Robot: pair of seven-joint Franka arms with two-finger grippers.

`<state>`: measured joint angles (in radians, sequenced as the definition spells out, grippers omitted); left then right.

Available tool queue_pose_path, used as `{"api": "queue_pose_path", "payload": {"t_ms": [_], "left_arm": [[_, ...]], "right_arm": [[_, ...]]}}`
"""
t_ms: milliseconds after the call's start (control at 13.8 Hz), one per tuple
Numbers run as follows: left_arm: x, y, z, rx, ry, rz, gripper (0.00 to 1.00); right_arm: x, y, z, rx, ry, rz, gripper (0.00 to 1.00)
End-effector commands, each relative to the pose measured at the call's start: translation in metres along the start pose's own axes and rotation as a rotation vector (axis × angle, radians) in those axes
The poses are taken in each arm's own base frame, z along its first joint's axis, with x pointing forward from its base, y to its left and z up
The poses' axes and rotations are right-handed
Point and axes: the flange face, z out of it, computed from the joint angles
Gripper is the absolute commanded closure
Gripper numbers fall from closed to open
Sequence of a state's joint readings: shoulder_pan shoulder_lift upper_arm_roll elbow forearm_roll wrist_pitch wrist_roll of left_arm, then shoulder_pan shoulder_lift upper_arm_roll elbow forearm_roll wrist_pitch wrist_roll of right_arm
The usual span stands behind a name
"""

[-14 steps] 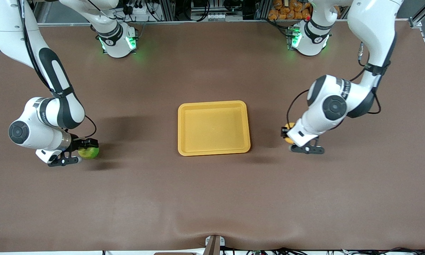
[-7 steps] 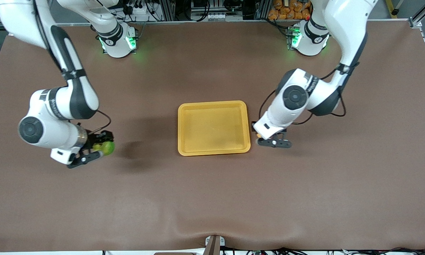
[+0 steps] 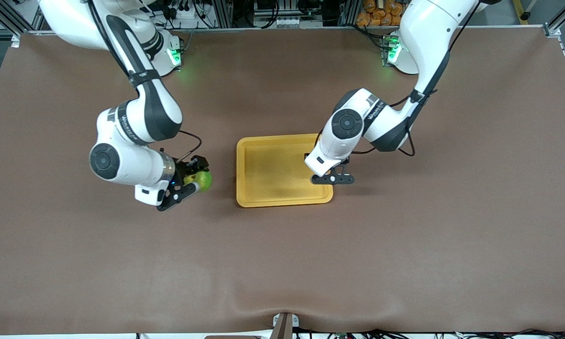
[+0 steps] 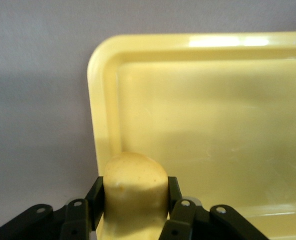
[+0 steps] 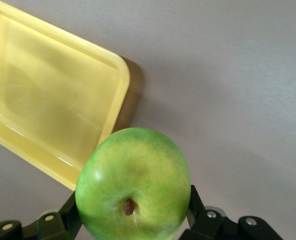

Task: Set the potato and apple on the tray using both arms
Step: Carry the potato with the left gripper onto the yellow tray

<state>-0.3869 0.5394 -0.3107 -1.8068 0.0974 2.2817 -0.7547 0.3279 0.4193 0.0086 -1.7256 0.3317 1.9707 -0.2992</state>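
Holding the apple [image 3: 201,180], the right tool [image 3: 191,178] hangs above the brown table [image 3: 282,263], just beside the tray [image 3: 268,188] at the edge toward the right arm's end, not yet over it. Right wrist view: both fingers [image 5: 196,207] pressed on the apple [image 5: 133,184], stem dimple facing the camera, a rounded corner of the tray [image 5: 119,80] showing past the fruit, table [image 5: 227,90] under the rest

Left tool [image 3: 323,171] is over the tray, at its edge toward the left arm's end. Potato is hidden under the wrist in the front view. Left wrist view: left tool [image 4: 136,200] clamped on the potato [image 4: 134,192], a finger [image 4: 173,192] against each side of it, the lump standing up between them. Potato sits above the tray floor just inside a corner of the raised rim [image 4: 100,100]. Not resting on the tray as far as visible

Tray lies flat at the middle of the table, nothing lying in it. Both arms reach in from the bases along the table's far edge
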Motion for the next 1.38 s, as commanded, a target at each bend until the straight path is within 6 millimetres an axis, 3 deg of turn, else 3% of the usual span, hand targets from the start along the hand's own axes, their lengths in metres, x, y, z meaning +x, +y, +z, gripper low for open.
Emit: {"api": "queue_pose_path", "payload": {"t_ms": [0,290,580,653,725,798,870,1016,1088,1306], "left_arm": [[-0.002,0.012,0.015,0.022,-0.013,-0.051,0.99],[0.003,0.029,0.03,0.021,-0.012,-0.111,0.96],[0.007,0.022,0.044,0.065,0.009,-0.078,0.76],[0.01,0.022,0.044,0.064,0.013,-0.078,0.68],[0.014,0.021,0.044,0.061,0.015,-0.083,0.44],[0.014,0.022,0.042,0.059,0.017,-0.082,0.06],[0.018,0.019,0.04,0.065,0.029,-0.073,0.0],[0.031,0.007,0.021,0.082,0.075,-0.074,0.0],[0.039,-0.005,0.001,0.093,0.081,-0.096,0.0],[0.068,-0.062,-0.095,0.129,0.095,-0.141,0.0]], "right_arm": [[0.001,0.0,0.0,0.064,0.013,0.07,1.0],[0.004,-0.034,0.008,0.063,-0.004,0.195,1.0],[0.003,-0.039,0.01,0.062,-0.015,0.262,1.0],[0.003,-0.045,0.012,0.06,-0.017,0.253,1.0],[0.004,-0.049,0.012,0.058,-0.016,0.246,1.0],[0.004,-0.053,0.013,0.057,-0.016,0.239,1.0],[0.005,-0.054,0.015,0.057,-0.014,0.237,1.0],[0.007,-0.072,0.019,0.051,-0.009,0.21,1.0],[0.007,-0.073,0.018,0.051,-0.006,0.208,1.0],[0.009,-0.083,0.02,0.046,0.004,0.177,1.0]]}}
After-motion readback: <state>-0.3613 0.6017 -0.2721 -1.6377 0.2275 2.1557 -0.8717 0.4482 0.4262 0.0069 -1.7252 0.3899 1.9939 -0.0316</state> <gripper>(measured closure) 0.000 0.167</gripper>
